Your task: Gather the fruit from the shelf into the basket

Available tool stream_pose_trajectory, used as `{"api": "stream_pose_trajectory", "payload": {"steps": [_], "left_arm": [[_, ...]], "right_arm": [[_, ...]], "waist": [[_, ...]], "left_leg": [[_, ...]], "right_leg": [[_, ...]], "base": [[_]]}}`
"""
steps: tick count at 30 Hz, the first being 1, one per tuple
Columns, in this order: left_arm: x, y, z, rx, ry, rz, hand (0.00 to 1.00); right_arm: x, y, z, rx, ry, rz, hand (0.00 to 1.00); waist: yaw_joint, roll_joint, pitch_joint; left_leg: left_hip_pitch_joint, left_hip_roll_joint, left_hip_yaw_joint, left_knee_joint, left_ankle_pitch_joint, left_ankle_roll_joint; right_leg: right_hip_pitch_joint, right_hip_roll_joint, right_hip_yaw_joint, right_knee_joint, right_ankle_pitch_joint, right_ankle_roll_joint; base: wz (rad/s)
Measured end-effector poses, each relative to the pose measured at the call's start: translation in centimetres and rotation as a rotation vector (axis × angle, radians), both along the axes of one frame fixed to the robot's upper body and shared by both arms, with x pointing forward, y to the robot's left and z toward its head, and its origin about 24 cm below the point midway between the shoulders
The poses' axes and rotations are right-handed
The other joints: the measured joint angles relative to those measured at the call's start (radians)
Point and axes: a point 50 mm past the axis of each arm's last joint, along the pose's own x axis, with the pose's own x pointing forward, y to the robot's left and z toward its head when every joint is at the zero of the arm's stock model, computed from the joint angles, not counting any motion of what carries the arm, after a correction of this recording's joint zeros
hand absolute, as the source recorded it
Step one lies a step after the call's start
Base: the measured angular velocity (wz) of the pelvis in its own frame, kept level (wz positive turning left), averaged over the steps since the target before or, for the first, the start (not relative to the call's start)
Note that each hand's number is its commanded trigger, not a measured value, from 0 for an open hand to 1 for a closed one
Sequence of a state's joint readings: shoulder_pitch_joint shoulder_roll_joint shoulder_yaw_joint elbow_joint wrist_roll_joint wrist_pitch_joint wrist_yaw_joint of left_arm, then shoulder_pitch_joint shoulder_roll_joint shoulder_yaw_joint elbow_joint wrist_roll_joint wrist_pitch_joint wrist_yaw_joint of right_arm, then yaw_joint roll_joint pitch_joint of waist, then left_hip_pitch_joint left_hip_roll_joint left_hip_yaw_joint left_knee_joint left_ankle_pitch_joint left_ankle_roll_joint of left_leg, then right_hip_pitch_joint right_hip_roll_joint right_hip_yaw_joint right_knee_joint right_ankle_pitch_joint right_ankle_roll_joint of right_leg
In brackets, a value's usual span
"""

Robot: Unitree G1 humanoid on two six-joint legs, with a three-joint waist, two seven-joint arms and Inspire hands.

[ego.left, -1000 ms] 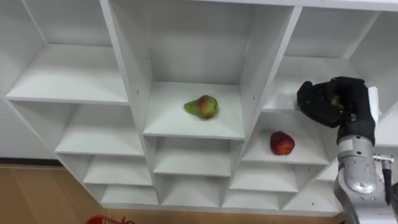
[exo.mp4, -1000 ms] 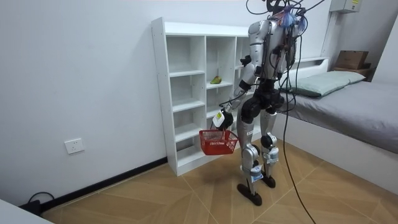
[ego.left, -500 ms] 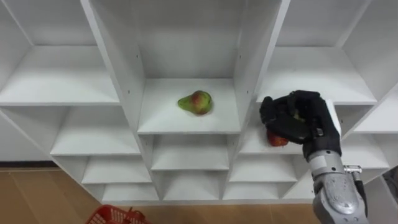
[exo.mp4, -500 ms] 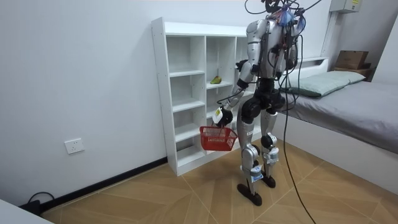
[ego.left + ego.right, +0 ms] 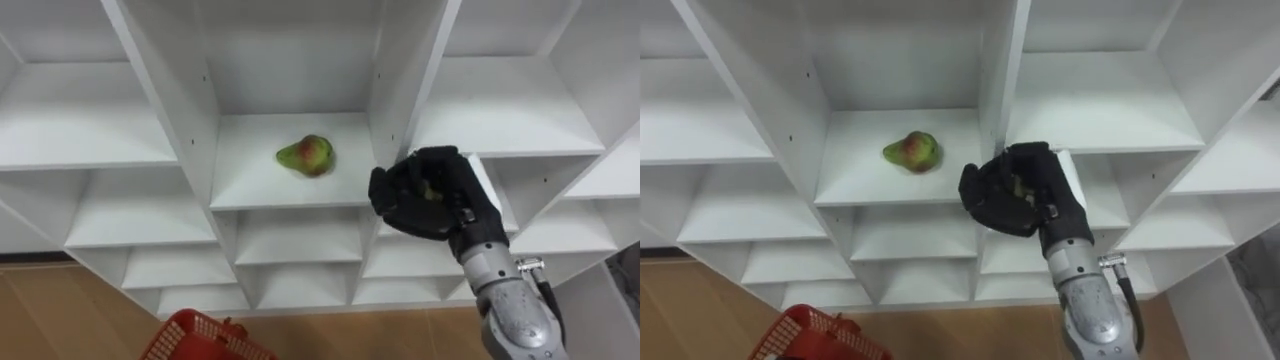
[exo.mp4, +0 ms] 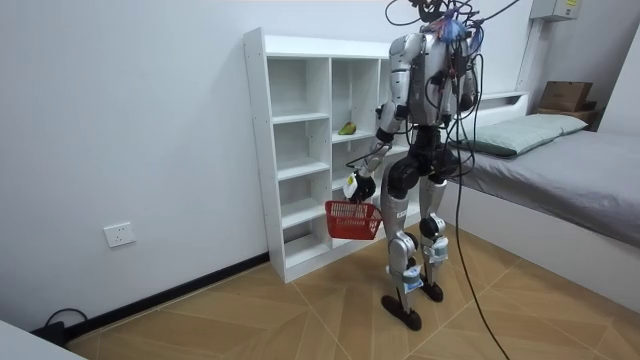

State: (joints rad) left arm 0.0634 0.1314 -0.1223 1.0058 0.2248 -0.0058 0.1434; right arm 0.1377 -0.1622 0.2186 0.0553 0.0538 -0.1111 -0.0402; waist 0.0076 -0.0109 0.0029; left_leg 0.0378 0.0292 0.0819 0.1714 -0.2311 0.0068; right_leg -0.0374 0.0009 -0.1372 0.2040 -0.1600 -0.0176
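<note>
A green-and-red pear [image 5: 306,155] [image 5: 912,151] lies on a middle-column shelf of the white closet [image 6: 300,150]. My right hand [image 5: 430,195] [image 5: 1015,190] hovers in front of the divider just right of that shelf. Its dark fingers are curled round a small greenish fruit, of which only a sliver shows. In the room view my left hand [image 6: 352,186] hangs low at my side, shut on the handle of a red basket [image 6: 352,218]. The basket's rim [image 5: 205,340] shows at the bottom left of the eye views.
The closet has four columns of open cubbies, with bare shelves around the pear. I stand right in front of it on a wooden floor. A bed [image 6: 560,160] lies behind me at the room view's right.
My right hand moved left from the right column to the middle divider, still shut on the fruit, and now covers the red apple seen earlier. The view shifted and the basket rose into it.
</note>
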Motion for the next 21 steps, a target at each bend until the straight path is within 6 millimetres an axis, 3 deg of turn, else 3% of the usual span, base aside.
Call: {"api": "stream_pose_trajectory", "payload": {"steps": [3,6,15,18,21], "left_arm": [[1.2,-0.4,0.3,-0.025,-0.035,0.018,1.00],[2.1,-0.7,0.5,-0.057,-0.063,0.048,1.00],[3.1,-2.4,0.5,-0.177,-0.067,0.059,1.00],[3.7,-2.6,0.7,-0.195,-0.075,0.044,1.00],[5.2,-3.5,1.2,-0.219,-0.107,0.004,1.00]], "right_arm": [[-0.6,0.2,-2.0,-0.014,0.086,0.008,1.00],[-0.8,0.4,-2.7,-0.017,0.118,0.014,1.00],[-1.6,0.6,-6.0,-0.024,0.285,0.055,1.00],[-1.3,0.7,-6.2,-0.031,0.295,0.069,1.00],[-1.0,0.8,-6.2,-0.041,0.294,0.061,1.00]], "waist": [[0.002,0.005,0.0011],[0.003,0.013,0.0047],[0.001,0.020,0.0042],[0.003,0.019,0.0038],[-0.002,0.018,0.0039]], "left_leg": [[-0.012,0.000,0.000,0.004,0.000,0.000],[-0.029,0.000,-0.001,0.012,0.000,0.000],[-0.054,0.000,-0.017,0.016,0.000,0.000],[-0.071,-0.001,-0.025,0.020,0.000,0.000],[-0.099,-0.005,-0.041,0.035,0.004,0.001]], "right_leg": [[-0.013,0.000,-0.002,0.000,0.000,0.000],[-0.023,-0.001,-0.007,0.000,0.001,-0.001],[-0.040,-0.004,-0.030,0.001,0.001,-0.001],[-0.053,-0.006,-0.037,0.001,0.001,-0.001],[-0.059,-0.017,-0.076,0.002,0.001,-0.001]], "base": [[0.00],[0.00],[0.05],[0.12],[0.33]]}}
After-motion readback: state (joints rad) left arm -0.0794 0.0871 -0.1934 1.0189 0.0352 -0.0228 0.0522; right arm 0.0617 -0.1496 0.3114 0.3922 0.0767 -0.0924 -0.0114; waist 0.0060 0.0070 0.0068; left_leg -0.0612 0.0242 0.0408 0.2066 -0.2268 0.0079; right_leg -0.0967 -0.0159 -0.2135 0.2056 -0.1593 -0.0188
